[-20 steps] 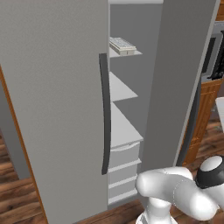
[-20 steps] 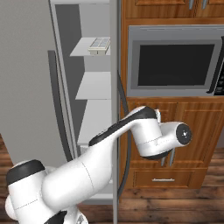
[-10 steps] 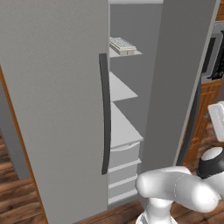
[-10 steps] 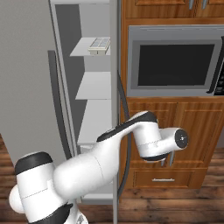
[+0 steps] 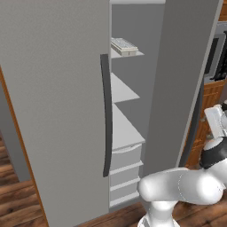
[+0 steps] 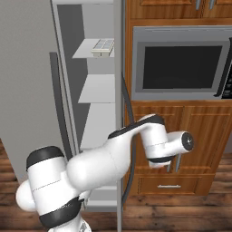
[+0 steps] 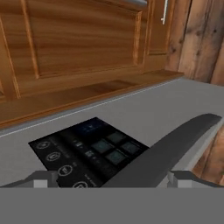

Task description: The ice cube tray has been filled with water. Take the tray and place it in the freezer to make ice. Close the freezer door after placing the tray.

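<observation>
Tray step done, ice cube tray point(image 5: 123, 45) resting on the freezer point(image 5: 133, 111) top shelf; gripper point(image 7: 109, 179) spread wide and empty still short of the freezer door point(image 7: 144, 118), its dark handle point(image 7: 175, 146) ahead; next, pushing the door shut.

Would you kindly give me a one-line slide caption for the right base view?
Ice cube tray on the freezer's top shelf, freezer door open, arm reaching round its outer side.
</observation>
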Available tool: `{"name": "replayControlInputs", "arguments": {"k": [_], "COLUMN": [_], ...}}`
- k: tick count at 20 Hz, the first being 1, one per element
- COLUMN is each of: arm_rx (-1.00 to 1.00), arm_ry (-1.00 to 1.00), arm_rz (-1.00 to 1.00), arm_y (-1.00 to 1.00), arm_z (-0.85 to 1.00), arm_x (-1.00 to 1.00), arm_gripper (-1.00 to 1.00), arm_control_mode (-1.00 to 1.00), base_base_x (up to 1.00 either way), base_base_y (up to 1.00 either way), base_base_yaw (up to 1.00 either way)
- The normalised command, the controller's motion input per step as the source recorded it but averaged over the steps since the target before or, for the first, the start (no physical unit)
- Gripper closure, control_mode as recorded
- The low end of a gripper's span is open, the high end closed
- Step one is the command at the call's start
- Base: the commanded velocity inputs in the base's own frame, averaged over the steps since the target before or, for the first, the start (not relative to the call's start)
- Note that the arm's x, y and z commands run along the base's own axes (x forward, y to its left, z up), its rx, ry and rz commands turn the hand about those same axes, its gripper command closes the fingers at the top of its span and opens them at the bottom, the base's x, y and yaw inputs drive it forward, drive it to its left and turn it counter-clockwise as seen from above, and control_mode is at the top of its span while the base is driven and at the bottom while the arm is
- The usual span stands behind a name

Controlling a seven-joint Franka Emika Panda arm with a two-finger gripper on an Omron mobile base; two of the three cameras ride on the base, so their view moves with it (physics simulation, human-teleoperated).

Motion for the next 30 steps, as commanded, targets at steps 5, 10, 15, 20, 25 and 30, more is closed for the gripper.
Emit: {"name": "replayControlInputs", "arguments": {"k": [5,10,15,20,25,30], "arm_rx": [0.13,0.17,0.16,0.12,0.05,0.0], "arm_ry": [-0.05,-0.13,-0.09,-0.01,0.0,0.0], "arm_rz": [0.08,0.09,0.1,0.12,0.13,0.11], "arm_y": [0.0,0.0,0.0,0.0,0.0,0.0], "arm_z": [-0.38,-0.45,-0.24,-0.06,-0.06,-0.12], "arm_x": [0.02,0.0,0.0,0.07,0.25,0.35], "arm_gripper": [-1.0,-1.0,-1.0,-1.0,-1.0,-1.0], "arm_control_mode": [-1.0,-1.0,-1.0,-1.0,-1.0,-1.0], "base_base_x": [0.0,0.0,0.0,0.0,0.0,0.0], "base_base_y": [0.0,0.0,0.0,0.0,0.0,0.0], "base_base_yaw": [0.0,0.0,0.0,0.0,0.0,0.0]}}
